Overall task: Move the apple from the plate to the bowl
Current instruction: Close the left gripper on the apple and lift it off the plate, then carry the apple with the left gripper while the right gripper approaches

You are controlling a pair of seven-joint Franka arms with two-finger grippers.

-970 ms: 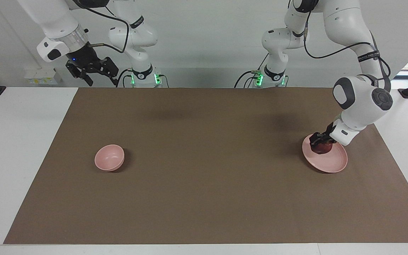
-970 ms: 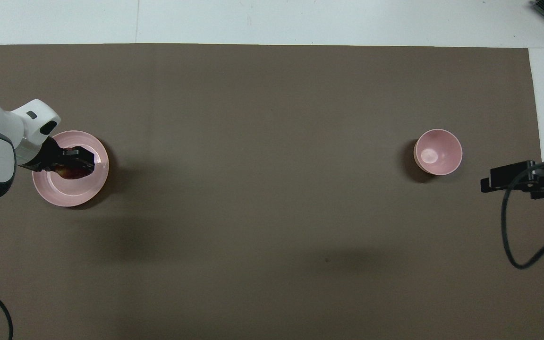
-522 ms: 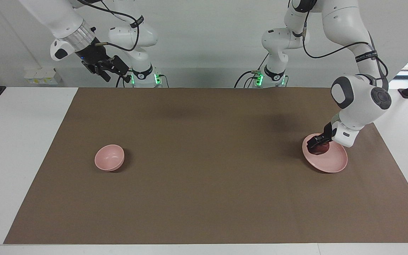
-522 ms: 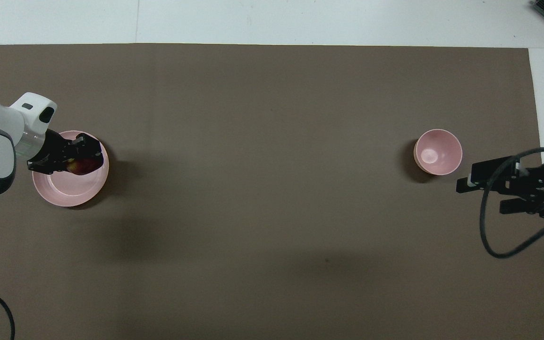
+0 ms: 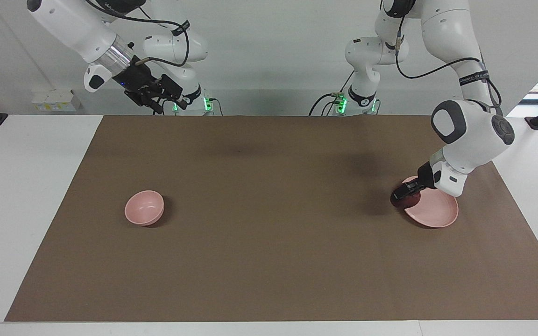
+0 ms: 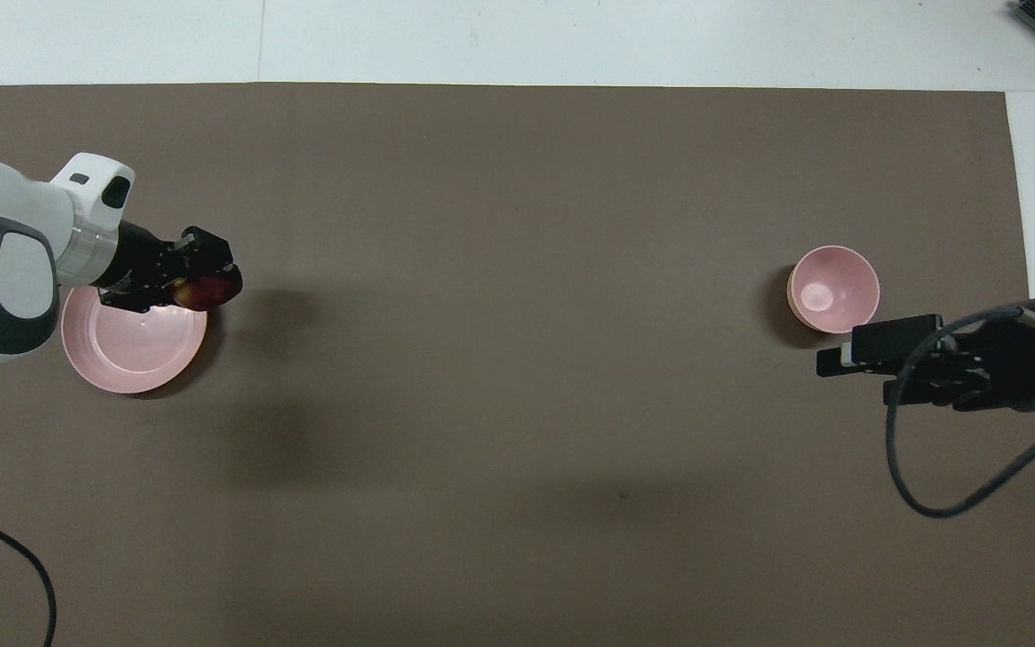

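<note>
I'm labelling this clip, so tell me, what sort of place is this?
Most likely a robotics lab. Two white robot arms stand at a white table covered by a plain brown mat, against a bare wall. The only props are a pink bowl, a pink plate and an apple.

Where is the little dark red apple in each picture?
Facing view: the small round dark red apple is gripped by the left gripper over the edge of the wide pale pink plate.
Overhead view: the apple hangs over that plate's rim.
Shared landmark: the small deep pink bowl.
</note>
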